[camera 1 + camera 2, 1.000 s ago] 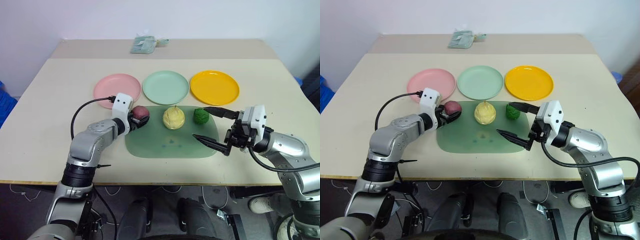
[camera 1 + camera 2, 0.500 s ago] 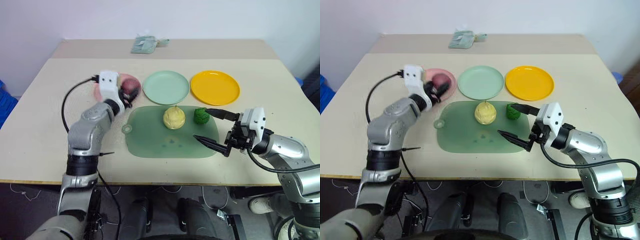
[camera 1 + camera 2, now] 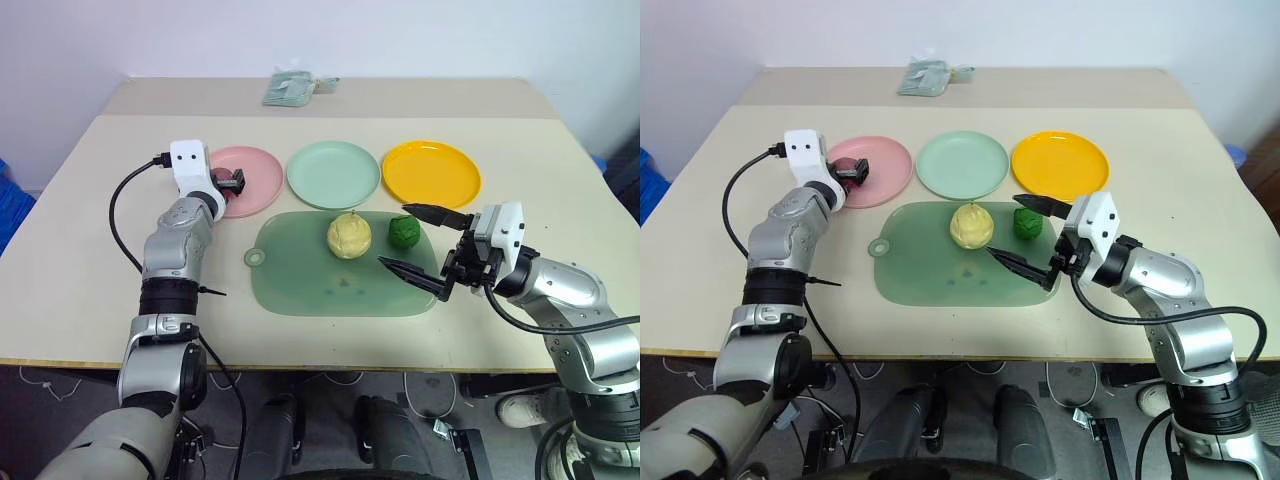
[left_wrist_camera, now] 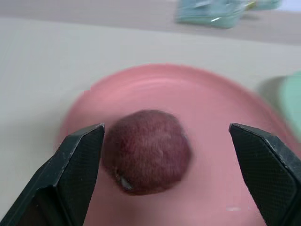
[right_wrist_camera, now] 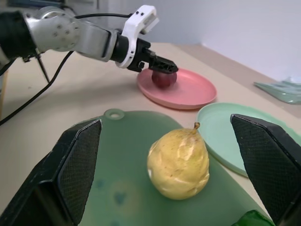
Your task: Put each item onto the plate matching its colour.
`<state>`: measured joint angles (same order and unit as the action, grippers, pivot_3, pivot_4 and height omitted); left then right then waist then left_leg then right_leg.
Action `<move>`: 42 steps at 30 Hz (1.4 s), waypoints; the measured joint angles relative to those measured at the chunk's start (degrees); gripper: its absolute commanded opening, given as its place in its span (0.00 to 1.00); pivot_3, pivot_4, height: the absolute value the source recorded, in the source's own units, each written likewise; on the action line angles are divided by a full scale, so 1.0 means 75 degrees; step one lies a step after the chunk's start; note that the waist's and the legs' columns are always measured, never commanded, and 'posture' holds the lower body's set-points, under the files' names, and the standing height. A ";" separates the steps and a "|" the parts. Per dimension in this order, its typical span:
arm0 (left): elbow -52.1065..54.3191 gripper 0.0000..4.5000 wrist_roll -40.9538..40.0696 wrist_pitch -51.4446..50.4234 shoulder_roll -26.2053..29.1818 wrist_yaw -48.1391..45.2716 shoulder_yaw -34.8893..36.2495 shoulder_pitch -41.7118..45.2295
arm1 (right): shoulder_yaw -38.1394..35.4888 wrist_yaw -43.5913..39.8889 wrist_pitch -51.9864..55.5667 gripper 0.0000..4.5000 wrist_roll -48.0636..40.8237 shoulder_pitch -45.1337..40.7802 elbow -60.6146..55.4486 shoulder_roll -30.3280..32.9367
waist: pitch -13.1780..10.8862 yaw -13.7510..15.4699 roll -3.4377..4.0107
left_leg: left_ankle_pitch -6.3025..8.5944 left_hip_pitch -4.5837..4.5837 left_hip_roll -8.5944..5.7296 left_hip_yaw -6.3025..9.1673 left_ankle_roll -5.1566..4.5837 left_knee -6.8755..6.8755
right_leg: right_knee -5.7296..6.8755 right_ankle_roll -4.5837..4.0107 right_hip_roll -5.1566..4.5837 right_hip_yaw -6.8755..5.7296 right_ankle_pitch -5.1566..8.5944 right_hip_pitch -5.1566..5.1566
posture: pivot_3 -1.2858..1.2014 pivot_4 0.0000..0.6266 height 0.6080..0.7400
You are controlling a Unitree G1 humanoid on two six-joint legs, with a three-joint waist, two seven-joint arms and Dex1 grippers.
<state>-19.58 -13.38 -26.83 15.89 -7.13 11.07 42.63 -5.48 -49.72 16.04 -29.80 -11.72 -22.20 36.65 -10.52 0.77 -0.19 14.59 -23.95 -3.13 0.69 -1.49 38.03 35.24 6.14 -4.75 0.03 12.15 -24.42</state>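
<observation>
The dark reddish-purple item (image 4: 148, 150) rests on the pink plate (image 3: 258, 165). My left gripper (image 3: 230, 182) is open around it, one finger on each side, holding nothing. The pale yellow ribbed item (image 3: 348, 236) and the dark green bumpy item (image 3: 404, 232) sit on the translucent green board (image 3: 300, 280). My right gripper (image 3: 1004, 226) hovers open over the board's right end, close to the green item, empty. The mint green plate (image 3: 332, 174) and the orange-yellow plate (image 3: 430, 174) hold nothing.
The three plates stand in a row behind the board. A pale green packet (image 3: 295, 88) lies at the table's far edge. Bare tabletop stretches to the left of the pink plate and to the right of the orange-yellow one.
My left gripper carried the reddish-purple item from the board's left end to the pink plate and opened, leaving it there. The right arm has kept still.
</observation>
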 measured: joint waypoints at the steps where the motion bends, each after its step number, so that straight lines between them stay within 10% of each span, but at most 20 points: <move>1: 0.0484 0.99 -0.0146 -0.0055 0.0030 -0.0331 -0.0078 -0.0264 | 0.0020 0.0020 -0.0010 1.00 0.0030 0.0018 0.0000 -0.0029 | 0.0001 -0.0014 0.0001 | 0.0000 0.0000 0.0000 -0.0001 0.0000 -0.0004 | -0.0001 -0.0001 -0.0001 0.0005 0.0000 -0.0002 | 0.52 0.24 1.00; 14: 0.3806 0.99 -0.1482 -0.1008 0.1063 -0.3643 -0.1271 -0.2113 | 0.0349 0.0049 -0.0360 1.00 0.0466 0.0304 0.0222 -0.0335 | 0.0004 -0.0029 0.0007 | -0.0001 0.0001 0.0003 0.0000 0.0003 -0.0010 | 0.0001 -0.0024 -0.0006 0.0011 0.0011 -0.0008 | 0.52 0.24 1.00; 26: 0.4291 0.99 -0.2334 0.1673 0.3519 -0.8105 -0.0299 -0.4827 | 0.1489 0.0650 -0.0327 1.00 0.1717 -0.1293 0.1901 -0.1209 | 0.0008 -0.0157 0.0015 | -0.0001 0.0003 0.0005 -0.0004 0.0008 -0.0034 | -0.0008 -0.0071 -0.0024 0.0009 0.0036 -0.0016 | 0.52 0.24 1.00; 42: 0.5198 0.99 -0.2971 0.1674 0.3665 -0.8319 0.0229 -0.5857 | 0.1997 0.0274 0.0144 1.00 0.2059 -0.2266 0.3353 -0.1699 | 0.0008 -0.0209 0.0015 | -0.0002 0.0004 0.0005 -0.0005 0.0006 -0.0041 | -0.0004 -0.0069 -0.0022 0.0002 0.0036 -0.0020 | 0.52 0.24 1.00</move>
<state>19.40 -35.66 -14.28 43.38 -69.52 12.78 -1.29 9.50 -47.67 17.12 -14.36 -28.72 2.95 23.91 -10.45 -0.79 -0.08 14.57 -23.92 -3.09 0.66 -1.44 37.72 35.22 5.62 -4.92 0.05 12.42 -24.57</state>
